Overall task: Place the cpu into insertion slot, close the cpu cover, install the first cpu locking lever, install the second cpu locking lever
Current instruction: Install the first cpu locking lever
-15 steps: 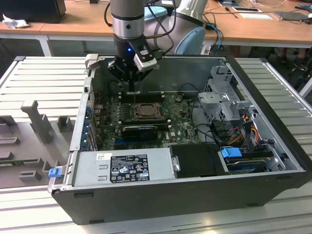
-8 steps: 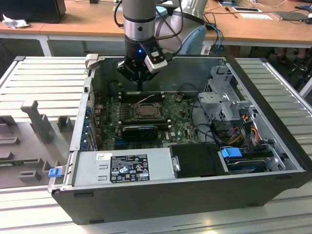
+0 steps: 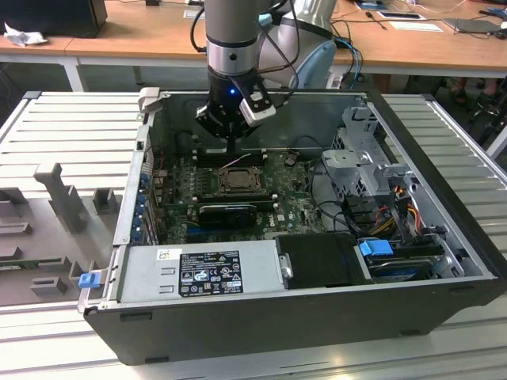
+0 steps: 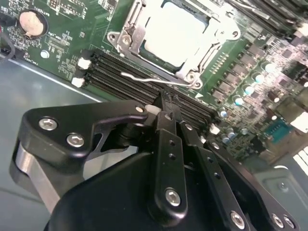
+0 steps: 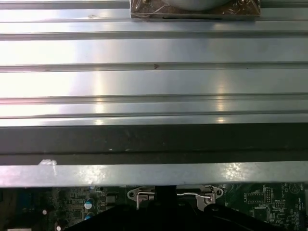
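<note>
The cpu [image 4: 177,30] lies pale and flat in the insertion slot [image 3: 236,180] of the green motherboard. The cpu cover [image 4: 208,52] is down, framing the chip. A thin wire locking lever [image 4: 144,78] runs along the socket's edge beside the memory slots, also visible in the first wrist view as the lever [image 5: 192,195]. My gripper [image 4: 166,98] is shut, its tips right at this lever's middle; whether they touch it I cannot tell. In the exterior view the gripper [image 3: 230,154] hangs inside the case just behind the socket.
Black memory slots [image 4: 120,72] lie beside the socket, a coin battery [image 4: 32,21] further off. A black expansion card [image 3: 228,212], the power supply [image 3: 206,273], a drive cage [image 3: 364,166] and cables crowd the case. A grey fixture [image 3: 55,198] sits on the ribbed table.
</note>
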